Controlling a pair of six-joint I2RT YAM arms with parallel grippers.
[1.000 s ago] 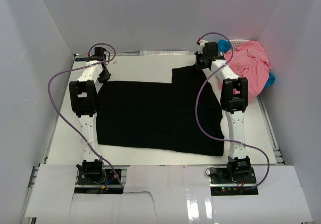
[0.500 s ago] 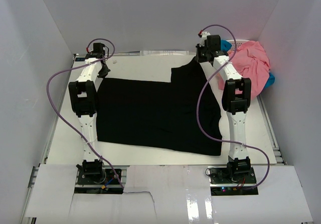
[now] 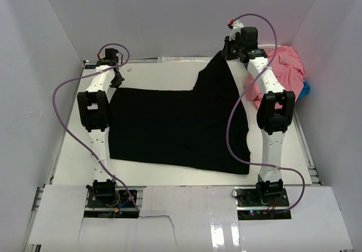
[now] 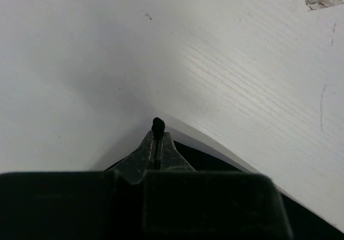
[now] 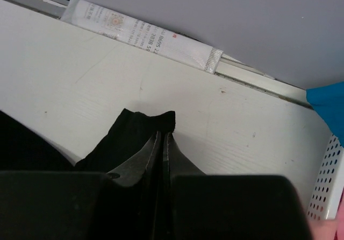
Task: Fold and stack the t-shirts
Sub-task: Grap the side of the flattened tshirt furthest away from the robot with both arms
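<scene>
- The black t-shirt (image 3: 175, 127) is soft, limp, light cloth that will likely sag and drag, so it is best pinched at corners or hems. It lies spread on the tabletop (image 3: 73, 150), left of the basket (image 5: 329, 181).
- The left claw (image 4: 157, 136) and right claw (image 5: 163, 135) each pinch a far corner; the corner nearest the basket hangs raised.
- Count: one black t-shirt; one pink heap (image 3: 285, 74) at the basket, number of shirts unclear.

free: bare table (image 3: 70, 144) left of black t-shirt (image 3: 169, 127) | blocked: pink t-shirts (image 3: 285, 74), basket (image 5: 327, 183) far right
</scene>
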